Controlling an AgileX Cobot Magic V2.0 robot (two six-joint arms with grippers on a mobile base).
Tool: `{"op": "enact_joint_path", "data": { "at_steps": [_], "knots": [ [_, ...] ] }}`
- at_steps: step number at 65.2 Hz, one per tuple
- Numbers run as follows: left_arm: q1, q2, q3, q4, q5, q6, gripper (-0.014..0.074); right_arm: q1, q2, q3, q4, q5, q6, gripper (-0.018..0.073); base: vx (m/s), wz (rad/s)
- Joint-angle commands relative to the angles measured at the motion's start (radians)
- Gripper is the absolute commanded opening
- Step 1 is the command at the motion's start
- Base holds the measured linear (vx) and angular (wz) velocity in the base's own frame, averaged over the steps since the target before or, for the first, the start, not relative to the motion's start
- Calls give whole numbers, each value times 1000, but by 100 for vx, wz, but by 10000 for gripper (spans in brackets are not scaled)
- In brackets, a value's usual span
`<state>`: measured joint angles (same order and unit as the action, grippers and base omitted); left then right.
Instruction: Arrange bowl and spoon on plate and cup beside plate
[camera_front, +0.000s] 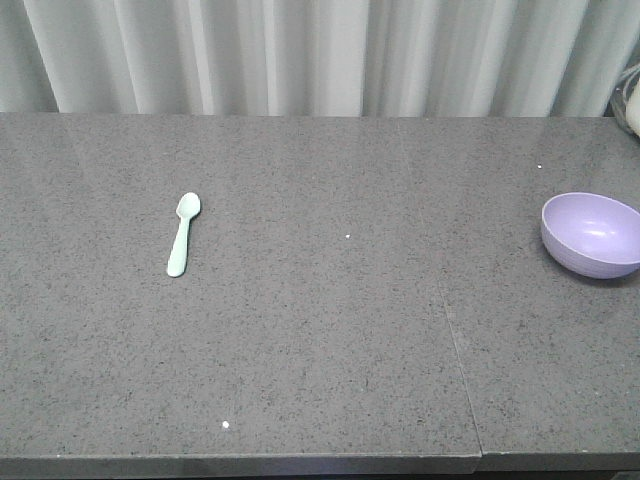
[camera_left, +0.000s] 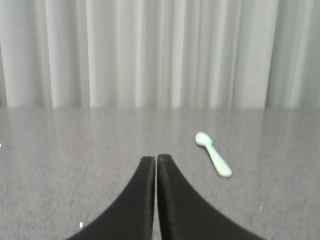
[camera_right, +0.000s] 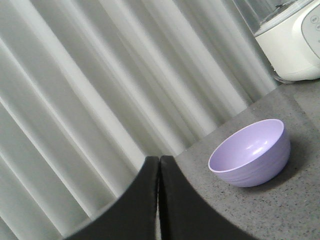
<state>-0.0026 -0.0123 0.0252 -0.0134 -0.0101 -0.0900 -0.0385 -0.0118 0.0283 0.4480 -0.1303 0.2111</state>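
Left claw (camera_left: 156, 160): two black curved fingers pressed tip to tip, nothing gripped.
Right claw (camera_right: 159, 160): black fingers likewise touching, nothing gripped, wrist rolled askew.

place: kitchen-like counter | grey stone countertop (camera_front: 320, 330) | white curtain (camera_front: 320, 55) | white appliance (camera_right: 292, 45)

The front view looks down from above the near edge, across the table (camera_front: 330, 340) to the curtain (camera_front: 320, 55). It is wide enough to hold the spoon (camera_front: 183, 235) and the bowl (camera_front: 592, 235), which is cut by the right border. The left wrist view sits low and level behind the left gripper (camera_left: 156, 157), with the spoon ahead and right of its tips. The right wrist view sits low behind the right gripper (camera_right: 159, 158), rolled sideways, with the bowl close ahead and right of its tips. The wrist views share only table and curtain.
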Motion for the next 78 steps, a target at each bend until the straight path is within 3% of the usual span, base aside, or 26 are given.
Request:
{"op": "enact_joint_path", "data": {
  "at_steps": [1, 12, 22, 36, 43, 50, 55, 61, 68, 78],
  "knots": [
    [3, -14, 21, -10, -158, -11, -6, 3, -5, 0, 64, -85, -14, -6, 0, 0],
    [3, -14, 21, -13, -311, -23, -6, 3, -5, 0, 69, -72, -14, -6, 0, 0],
    [3, -14, 21, -35, -421, -174, -6, 3, -5, -2, 68, -56, -14, -6, 0, 0],
    [3, -14, 21, -35, -506, -269, -6, 3, -5, -7, 65, -52, -14, -6, 0, 0],
    [3, -14, 21, -35, -577, -376, -6, 3, -3, -74, 13, 16, -14, -6, 0, 0],
    [3, -14, 20, -35, -607, -442, -6, 3, 30, -225, -124, 147, -28, -6, 0, 0],
    [3, -14, 8, -33, -603, -502, -6, 3, 77, -356, -211, 243, -47, -6, 0, 0],
    [3, -14, -44, -24, -565, -508, -6, 3, 144, -501, -263, 352, -114, -6, 0, 0],
    [3, -14, -144, -24, -471, -508, -6, 3, 219, -621, -246, 416, -238, 1, 0, 0],
    [3, -14, -308, 4, -280, -501, -4, 3, 279, -680, -196, 385, -337, 71, 0, 0]
  ]
}}
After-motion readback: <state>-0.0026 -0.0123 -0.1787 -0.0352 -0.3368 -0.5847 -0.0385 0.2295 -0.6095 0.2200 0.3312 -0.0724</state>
